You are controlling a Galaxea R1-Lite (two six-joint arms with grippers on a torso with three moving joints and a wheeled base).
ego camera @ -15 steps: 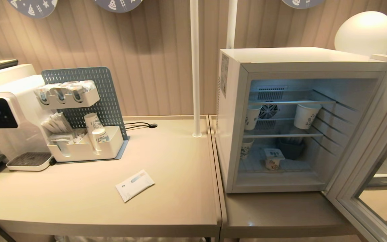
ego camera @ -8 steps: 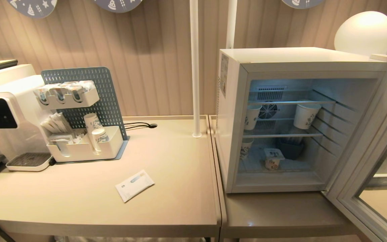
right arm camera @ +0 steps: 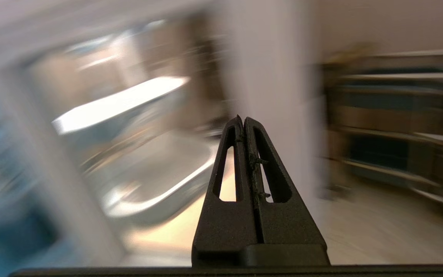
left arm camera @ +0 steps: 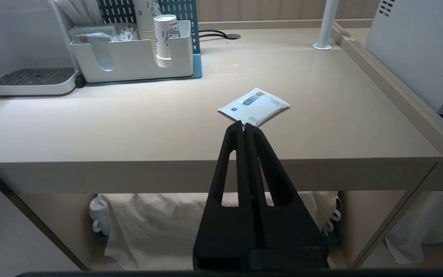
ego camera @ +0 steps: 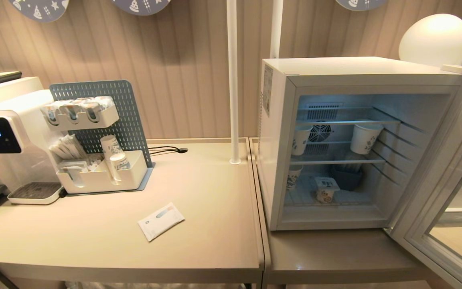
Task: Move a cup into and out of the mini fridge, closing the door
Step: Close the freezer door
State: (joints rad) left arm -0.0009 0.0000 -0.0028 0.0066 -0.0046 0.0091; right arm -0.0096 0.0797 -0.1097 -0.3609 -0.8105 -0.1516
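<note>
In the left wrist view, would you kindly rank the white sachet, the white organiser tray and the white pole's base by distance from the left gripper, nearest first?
The left gripper is shut, short of the table's front edge.
1. White sachet: lying flat on the table just beyond the gripper's tips.
2. White organiser tray: well back, toward the drip tray.
3. White pole's base: farthest, at the table's back, near the mini fridge.

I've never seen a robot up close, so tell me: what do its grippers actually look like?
Only the wrist views show them. The left gripper and the right gripper look alike: two matte black plastic fingers, each a long tapering wedge with a slot-shaped cut-out, rising from a wider black block. The right gripper's inner edges look slightly frayed. No cables or markings show, and the arms themselves are out of sight.
</note>
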